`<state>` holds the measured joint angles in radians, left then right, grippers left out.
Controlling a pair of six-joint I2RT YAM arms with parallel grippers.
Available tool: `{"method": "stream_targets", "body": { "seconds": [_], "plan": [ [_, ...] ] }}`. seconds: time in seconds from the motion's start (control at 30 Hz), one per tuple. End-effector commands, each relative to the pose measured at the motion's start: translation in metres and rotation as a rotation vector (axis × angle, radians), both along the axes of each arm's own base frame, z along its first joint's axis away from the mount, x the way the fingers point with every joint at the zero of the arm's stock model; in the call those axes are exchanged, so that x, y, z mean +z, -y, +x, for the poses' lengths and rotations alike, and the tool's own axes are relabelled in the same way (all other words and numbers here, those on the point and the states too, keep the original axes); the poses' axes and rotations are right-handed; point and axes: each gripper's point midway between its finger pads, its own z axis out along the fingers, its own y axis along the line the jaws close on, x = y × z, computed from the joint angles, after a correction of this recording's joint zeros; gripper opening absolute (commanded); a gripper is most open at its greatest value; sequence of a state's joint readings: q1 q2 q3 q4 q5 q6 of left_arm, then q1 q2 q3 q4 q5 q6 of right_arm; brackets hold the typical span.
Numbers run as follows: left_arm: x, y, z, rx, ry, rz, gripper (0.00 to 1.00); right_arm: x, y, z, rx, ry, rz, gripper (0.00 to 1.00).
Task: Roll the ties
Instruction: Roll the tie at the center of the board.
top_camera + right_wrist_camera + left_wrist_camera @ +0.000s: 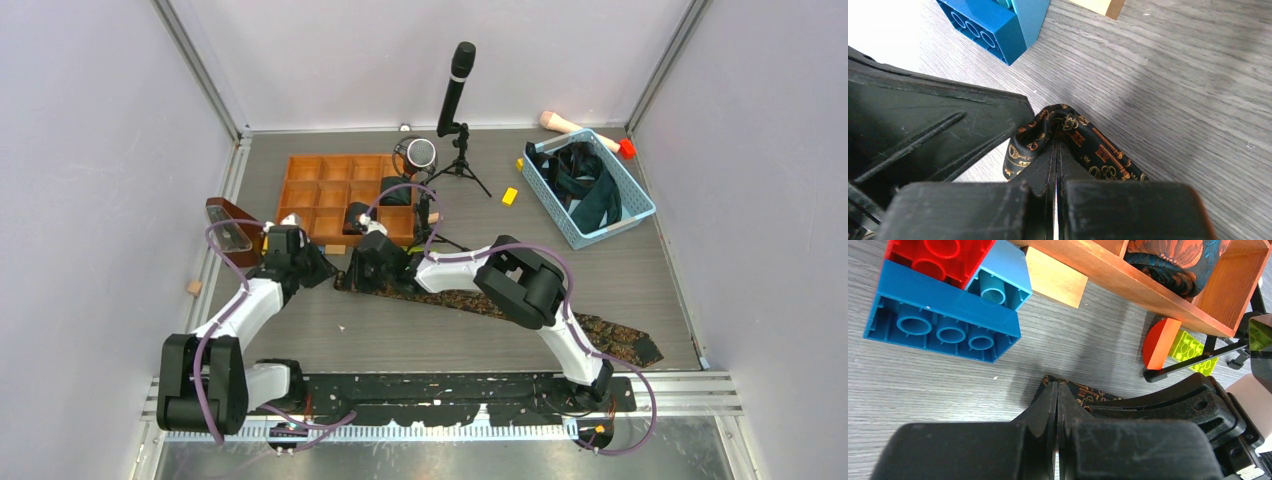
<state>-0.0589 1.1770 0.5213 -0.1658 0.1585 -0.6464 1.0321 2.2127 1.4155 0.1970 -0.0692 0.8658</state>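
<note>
Currently: speckled tie (615, 338) flat on table (300, 340). Long axis runs from narrow end at centre-left, near wooden tray (340, 158), to wide end at right. Right gripper (1055, 145): jaws closed, pinching fold of narrow end. Left gripper (1057, 389): jaws closed, tips at same end from left; fabric caught or not, cannot tell. Roll would run rightward along tie. Spare ties (585, 185) in blue basket (612, 232), well apart.
</note>
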Motion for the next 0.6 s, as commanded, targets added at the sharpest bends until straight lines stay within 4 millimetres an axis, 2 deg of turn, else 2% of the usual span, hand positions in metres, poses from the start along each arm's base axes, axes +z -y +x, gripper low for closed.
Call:
{"method": "stream_targets", "body": {
  "seconds": [0.0, 0.37, 0.57],
  "plan": [
    [0.002, 0.008, 0.006, -0.028, 0.034, -0.011, 0.00, 0.010, -0.007, 0.006, 0.002, 0.041, 0.039, 0.00],
    [0.000, 0.003, 0.008, -0.008, 0.035, 0.010, 0.00, 0.037, 0.005, 0.002, -0.009, 0.076, 0.064, 0.00],
    [0.001, 0.003, 0.011, -0.009, 0.037, 0.010, 0.00, 0.041, 0.018, -0.001, -0.022, 0.084, 0.049, 0.00]
  ]
}}
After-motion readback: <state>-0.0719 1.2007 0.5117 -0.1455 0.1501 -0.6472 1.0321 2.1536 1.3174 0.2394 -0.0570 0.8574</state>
